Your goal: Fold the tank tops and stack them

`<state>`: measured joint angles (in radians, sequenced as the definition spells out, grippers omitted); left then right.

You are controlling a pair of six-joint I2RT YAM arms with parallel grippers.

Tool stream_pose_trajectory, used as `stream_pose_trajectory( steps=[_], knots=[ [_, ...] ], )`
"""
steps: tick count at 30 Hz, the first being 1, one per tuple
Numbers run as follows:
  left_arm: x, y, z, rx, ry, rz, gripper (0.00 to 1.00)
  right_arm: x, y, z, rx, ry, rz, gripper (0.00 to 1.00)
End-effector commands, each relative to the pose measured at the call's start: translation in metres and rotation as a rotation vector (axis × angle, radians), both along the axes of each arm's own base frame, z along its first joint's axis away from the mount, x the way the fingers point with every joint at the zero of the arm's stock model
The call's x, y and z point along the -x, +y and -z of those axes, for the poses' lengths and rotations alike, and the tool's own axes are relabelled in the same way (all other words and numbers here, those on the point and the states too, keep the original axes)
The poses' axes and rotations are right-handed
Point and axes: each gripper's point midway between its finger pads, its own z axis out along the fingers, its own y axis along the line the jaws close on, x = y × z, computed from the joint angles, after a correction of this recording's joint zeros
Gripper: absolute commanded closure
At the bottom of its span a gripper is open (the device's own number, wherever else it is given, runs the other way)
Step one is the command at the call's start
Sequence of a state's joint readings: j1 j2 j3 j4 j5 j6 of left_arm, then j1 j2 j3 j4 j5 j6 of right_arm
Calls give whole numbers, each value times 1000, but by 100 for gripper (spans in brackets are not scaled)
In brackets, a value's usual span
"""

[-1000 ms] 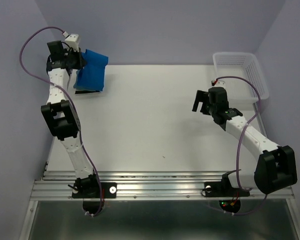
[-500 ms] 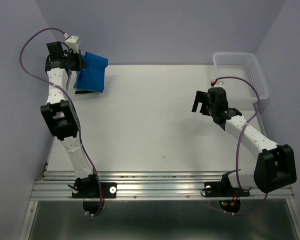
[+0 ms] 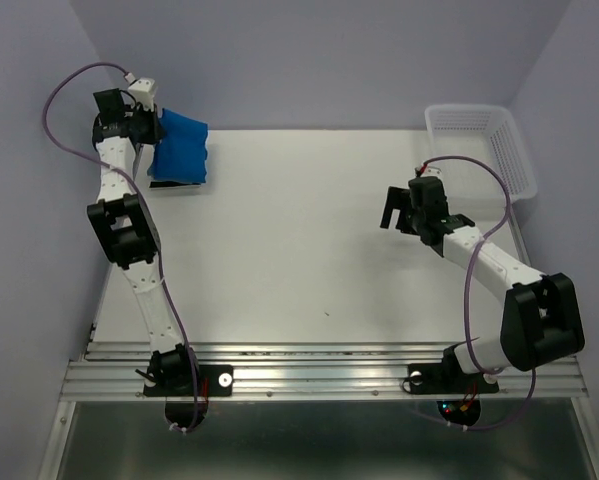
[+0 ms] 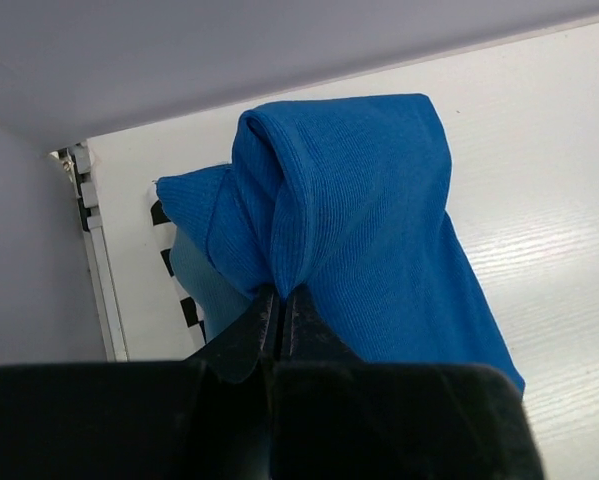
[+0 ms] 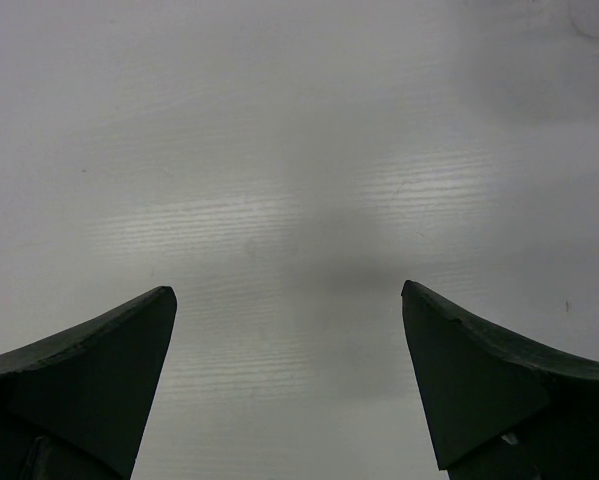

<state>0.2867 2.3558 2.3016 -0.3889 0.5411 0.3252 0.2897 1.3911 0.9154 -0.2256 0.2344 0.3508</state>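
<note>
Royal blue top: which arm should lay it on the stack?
Left: the left claw is shut on the royal blue top, by the teal top and striped top. The right claw is open, empty, far across the table.

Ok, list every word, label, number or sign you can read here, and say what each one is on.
None: no text can be read in any view.
Royal blue top, teal top, striped top: only fabric, no label or print showing.
Basket, table: no markings visible.
</note>
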Motion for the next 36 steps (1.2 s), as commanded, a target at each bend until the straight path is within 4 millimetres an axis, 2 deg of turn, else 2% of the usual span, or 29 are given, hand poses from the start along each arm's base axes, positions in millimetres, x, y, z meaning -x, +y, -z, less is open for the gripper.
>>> stream_pose_trajectory(
  steps=[1,6,11,15,16,17,18,19,21,22,24,25,27,28,29,30,31,33,34,35,36],
  knots=[
    [-21,17,-41,-73,-153,-17,100,-14,2,-15,-11,-43,17,0],
    [-36,27,-37,-91,-197,-55,100,-14,4,-11,-19,-32,18,0],
    [-48,47,-27,-105,-205,-171,99,-13,3,-9,-17,-23,27,0],
    [-43,42,-29,-86,-190,-155,81,-11,3,-11,-22,-20,23,0],
    [-39,44,-41,-86,-202,-171,72,-10,3,-12,-23,-21,22,0],
    [-38,44,-48,-81,-208,-186,53,-9,4,-13,-26,-19,20,0],
    [-35,43,-54,-63,-209,-205,40,-7,3,-16,-27,-21,17,0],
    [-30,43,-74,-64,-234,-218,4,-5,4,-18,-30,-25,13,0],
    [-22,42,-95,-46,-251,-237,1,-2,6,-22,-41,-31,0,0],
    [-13,41,-123,-25,-285,-272,1,1,6,-28,-49,-44,-5,0],
    [-2,37,-147,5,-306,-291,1,5,7,-35,-63,-62,-19,0],
    [12,30,-177,43,-340,-294,1,8,7,-45,-73,-87,-23,0],
    [28,18,-201,92,-365,-277,1,12,7,-54,-88,-114,-20,0],
    [45,6,-219,118,-379,-254,1,15,5,-59,-95,-129,-14,0],
    [54,-3,-227,188,-374,-262,1,19,2,-69,-109,-160,4,0],
    [62,-9,-212,227,-324,-272,1,22,1,-72,-118,-172,17,0],
    [85,-19,-235,245,-352,-273,1,24,-1,-74,-128,-184,32,0],
    [107,-32,-231,321,-321,-314,1,34,-4,-78,-148,-207,43,0],
    [118,-38,-188,341,-227,-345,1,37,-6,-79,-149,-213,51,0],
    [145,-57,-217,346,-304,-334,1,40,-8,-79,-155,-219,63,0],
    [160,-68,-169,393,-209,-393,1,45,-11,-80,-158,-233,74,0]
  ],
)
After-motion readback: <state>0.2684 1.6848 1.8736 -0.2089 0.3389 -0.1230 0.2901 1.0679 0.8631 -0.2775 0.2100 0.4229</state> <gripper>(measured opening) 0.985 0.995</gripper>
